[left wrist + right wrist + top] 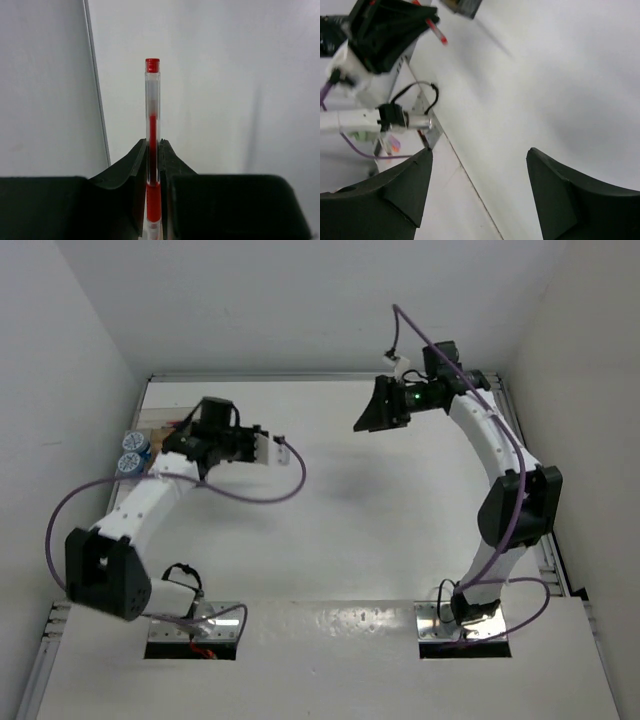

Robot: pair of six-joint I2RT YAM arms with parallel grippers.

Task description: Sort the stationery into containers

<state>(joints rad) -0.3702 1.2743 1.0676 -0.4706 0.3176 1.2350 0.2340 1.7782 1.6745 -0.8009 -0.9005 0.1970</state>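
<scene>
My left gripper (232, 443) is shut on a thin red pen (152, 125), raised over the back left of the table. In the left wrist view (153, 150) the clear barrel and red cap stick out straight ahead of the jaws. The pen tip also shows in the right wrist view (437, 32). The tan and dark organiser box (163, 430) stands by the left wall, behind the left arm. Two blue-speckled jars (133, 452) are beside it. My right gripper (368, 415) is open and empty, high over the back middle, with jaws wide apart (480, 155).
White walls close in the table on the left, back and right. The left arm's base plate (420, 127) and the table's front seam (465, 195) show in the right wrist view, as does a corner of the organiser (462, 6). Purple cables loop beside both arms.
</scene>
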